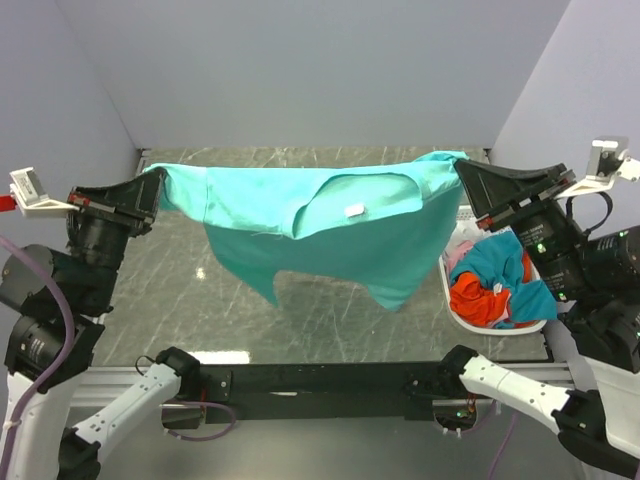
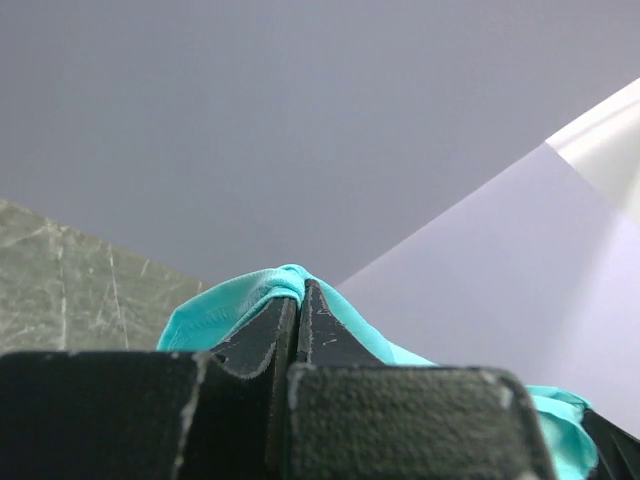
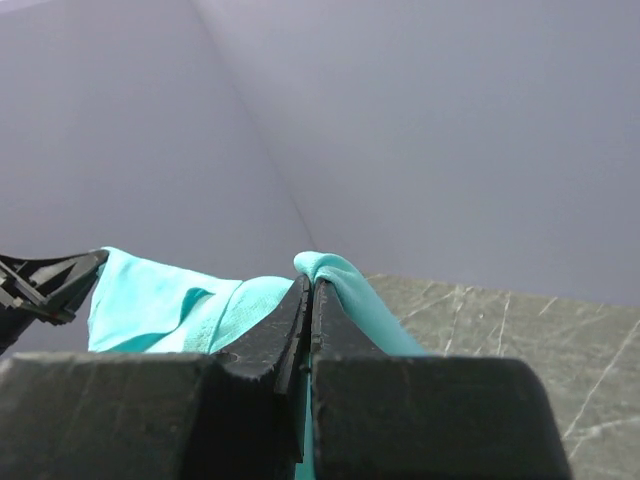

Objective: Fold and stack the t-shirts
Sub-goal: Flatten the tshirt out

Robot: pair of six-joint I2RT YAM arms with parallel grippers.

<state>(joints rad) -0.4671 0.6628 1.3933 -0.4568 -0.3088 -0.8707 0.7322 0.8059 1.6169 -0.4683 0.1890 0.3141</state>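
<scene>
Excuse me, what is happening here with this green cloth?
Two robot arms hold a teal-green t-shirt spread in the air above the table. The left tool is shut on one end, the right tool on the other, and the cloth sags between them. Other shirts lie in the white basket on the right. No folded stack is visible yet.

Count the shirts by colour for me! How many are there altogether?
teal-green t-shirt, held up in the air: 1
orange-red t-shirt, crumpled in the white laundry basket: 1
blue-teal t-shirt, same basket: 1
pale pink t-shirt, same basket, mostly hidden: 1
Total: 4
</scene>
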